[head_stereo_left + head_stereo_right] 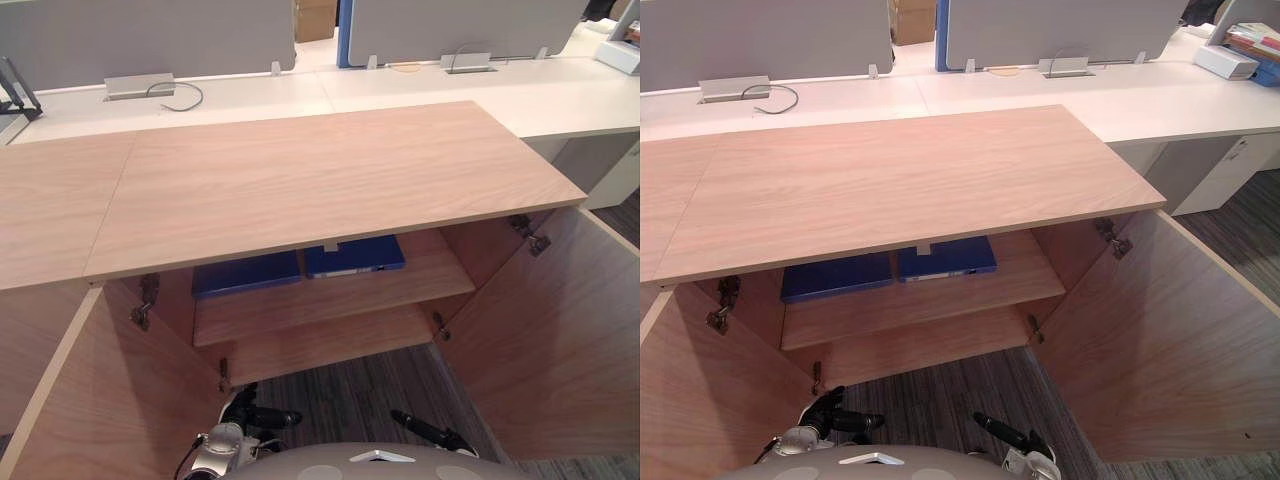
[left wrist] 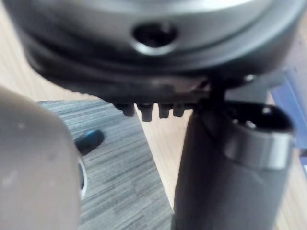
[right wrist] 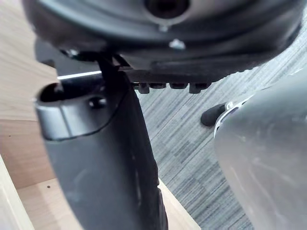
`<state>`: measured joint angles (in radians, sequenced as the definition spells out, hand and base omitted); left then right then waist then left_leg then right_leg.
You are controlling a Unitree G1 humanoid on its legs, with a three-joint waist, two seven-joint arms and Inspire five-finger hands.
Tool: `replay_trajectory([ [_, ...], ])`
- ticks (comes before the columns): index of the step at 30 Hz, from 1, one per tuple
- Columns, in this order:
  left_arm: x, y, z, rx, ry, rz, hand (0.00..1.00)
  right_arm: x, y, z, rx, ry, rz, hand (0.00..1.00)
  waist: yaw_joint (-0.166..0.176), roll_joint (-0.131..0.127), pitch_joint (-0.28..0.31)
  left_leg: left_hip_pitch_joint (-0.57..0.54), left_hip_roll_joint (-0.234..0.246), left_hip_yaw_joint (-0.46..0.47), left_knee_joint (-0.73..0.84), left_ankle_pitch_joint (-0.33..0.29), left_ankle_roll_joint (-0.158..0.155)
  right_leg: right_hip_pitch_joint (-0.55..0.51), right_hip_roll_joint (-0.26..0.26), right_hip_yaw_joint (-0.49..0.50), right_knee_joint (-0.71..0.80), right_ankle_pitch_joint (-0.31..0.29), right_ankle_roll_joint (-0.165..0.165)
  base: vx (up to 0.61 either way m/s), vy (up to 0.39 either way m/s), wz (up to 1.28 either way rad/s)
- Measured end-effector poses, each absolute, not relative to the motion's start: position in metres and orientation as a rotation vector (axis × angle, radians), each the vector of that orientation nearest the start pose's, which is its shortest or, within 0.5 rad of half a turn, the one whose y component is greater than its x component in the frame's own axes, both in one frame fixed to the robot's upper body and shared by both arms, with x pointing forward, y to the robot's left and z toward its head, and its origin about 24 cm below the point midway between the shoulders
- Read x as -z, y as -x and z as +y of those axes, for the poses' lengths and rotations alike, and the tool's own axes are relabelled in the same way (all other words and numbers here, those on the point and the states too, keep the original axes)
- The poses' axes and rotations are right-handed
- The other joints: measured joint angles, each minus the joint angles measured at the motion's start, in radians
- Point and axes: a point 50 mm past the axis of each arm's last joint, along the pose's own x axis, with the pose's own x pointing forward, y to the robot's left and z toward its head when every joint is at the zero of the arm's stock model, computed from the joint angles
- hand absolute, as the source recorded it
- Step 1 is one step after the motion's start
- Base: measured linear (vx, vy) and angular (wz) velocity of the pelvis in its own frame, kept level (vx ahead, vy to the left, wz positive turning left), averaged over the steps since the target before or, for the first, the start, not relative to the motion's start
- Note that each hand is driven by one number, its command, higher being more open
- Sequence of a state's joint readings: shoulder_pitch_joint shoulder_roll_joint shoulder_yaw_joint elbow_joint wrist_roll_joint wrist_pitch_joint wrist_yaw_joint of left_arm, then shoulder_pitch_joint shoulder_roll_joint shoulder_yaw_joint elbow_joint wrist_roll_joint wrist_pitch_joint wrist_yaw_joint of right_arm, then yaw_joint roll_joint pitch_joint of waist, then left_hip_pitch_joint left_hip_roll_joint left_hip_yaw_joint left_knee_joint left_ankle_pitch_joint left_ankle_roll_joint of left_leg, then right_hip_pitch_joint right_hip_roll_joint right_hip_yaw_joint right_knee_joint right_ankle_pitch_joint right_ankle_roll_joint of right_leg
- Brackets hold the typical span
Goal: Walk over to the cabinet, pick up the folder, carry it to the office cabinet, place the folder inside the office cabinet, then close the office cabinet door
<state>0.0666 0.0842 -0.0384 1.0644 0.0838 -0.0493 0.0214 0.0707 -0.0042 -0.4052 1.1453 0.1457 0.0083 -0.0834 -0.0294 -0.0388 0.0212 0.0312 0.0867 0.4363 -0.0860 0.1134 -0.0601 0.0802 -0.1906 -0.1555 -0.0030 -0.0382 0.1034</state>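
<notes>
hands: left hand [image 1: 262, 416] and right hand [image 1: 430, 431] low before the cabinet [image 1: 330, 180], fingers relaxed, empty | folders [image 1: 355, 256]: two on upper shelf [image 1: 330, 300], set back from its front edge | risk: left door [image 1: 110, 400] and right door [image 1: 550, 330] stand wide; a swung door may catch a folder.

Bright, even overhead light on cabinet top [image 1: 330, 190] and white desk [image 1: 560, 95]; no harsh glare. Dim beneath, shelves [image 1: 330, 300] in soft shadow. At close range, left hand [image 2: 96, 62] and right hand [image 3: 201, 52] blurred, faint sheen on casings.
</notes>
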Motion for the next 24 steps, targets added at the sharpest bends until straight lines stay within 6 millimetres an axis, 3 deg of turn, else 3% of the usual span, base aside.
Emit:
replay_trajectory([
  [3,0.163,-0.096,0.187,-0.075,-0.105,1.104,1.0,0.171,-0.065,-0.197,0.562,-0.325,1.189,1.0,0.003,-0.004,0.006,0.002,0.013,0.016,0.071,-0.054,-0.012,0.009,0.0,0.033,0.003,-0.007,-0.011,0.07,0.003,-0.31],
  [4,0.163,-0.095,0.19,-0.121,-0.07,1.105,1.0,0.171,-0.066,-0.197,0.562,-0.324,1.186,1.0,0.009,-0.007,0.009,-0.014,0.02,-0.002,0.134,-0.097,-0.022,0.008,0.001,0.052,0.004,-0.007,-0.011,0.06,0.001,-0.61],
  [7,0.164,-0.091,0.192,-0.259,0.05,1.094,1.0,0.17,-0.067,-0.205,0.587,-0.33,1.174,1.0,0.037,0.036,0.02,-0.103,0.035,-0.243,0.435,-0.294,-0.024,-0.003,0.042,0.147,0.021,0.0,0.003,0.05,0.063,-0.92],
  [11,0.165,-0.086,0.194,-0.346,0.129,1.095,1.0,0.17,-0.07,-0.205,0.598,-0.342,1.164,1.0,0.04,0.053,0.024,-0.109,0.062,-0.279,0.537,-0.387,-0.04,-0.035,0.076,0.244,0.052,-0.004,0.016,0.02,0.129,-0.81],
  [17,0.162,-0.092,0.201,-0.381,0.134,1.067,1.0,0.169,-0.076,-0.198,0.587,-0.363,1.143,1.0,0.024,0.03,0.043,-0.128,0.055,-0.222,0.524,-0.404,-0.029,-0.134,0.071,0.277,0.116,-0.003,0.014,-0.02,0.052,-0.36],
  [24,0.16,-0.106,0.189,-0.279,0.06,1.052,1.0,0.166,-0.084,-0.2,0.55,-0.326,1.11,1.0,0.021,0.03,0.057,-0.052,0.019,-0.132,0.343,-0.322,-0.017,-0.186,0.056,0.275,0.123,0.038,-0.011,0.02,-0.016,-0.33],
])
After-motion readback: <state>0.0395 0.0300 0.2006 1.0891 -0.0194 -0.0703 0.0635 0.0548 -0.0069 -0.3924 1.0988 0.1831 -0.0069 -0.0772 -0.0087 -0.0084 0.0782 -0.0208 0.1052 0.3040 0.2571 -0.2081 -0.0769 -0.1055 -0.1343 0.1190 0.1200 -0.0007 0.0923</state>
